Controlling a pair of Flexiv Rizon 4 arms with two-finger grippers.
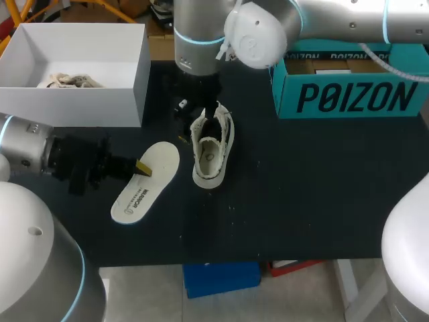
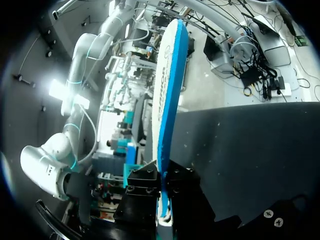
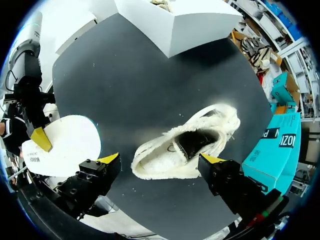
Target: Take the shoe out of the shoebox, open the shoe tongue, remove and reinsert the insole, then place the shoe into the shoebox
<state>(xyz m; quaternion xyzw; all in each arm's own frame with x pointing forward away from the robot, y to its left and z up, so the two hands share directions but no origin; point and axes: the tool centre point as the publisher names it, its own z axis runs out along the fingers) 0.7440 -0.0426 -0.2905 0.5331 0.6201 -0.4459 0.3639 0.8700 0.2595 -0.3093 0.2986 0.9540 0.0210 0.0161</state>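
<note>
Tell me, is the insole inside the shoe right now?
No, the insole is outside the shoe, off to its side, gripped at one edge by the left tool.

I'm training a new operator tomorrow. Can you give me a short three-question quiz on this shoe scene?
1. True or false: the insole is inside the shoe.
2. Which gripper is shut on the insole? A) left gripper B) right gripper C) neither
3. Fill in the colour: a second shoe lies in the ____ shoebox.

Key: 1 false, it is held in the air beside the shoe; 2 A; 3 white.
</note>
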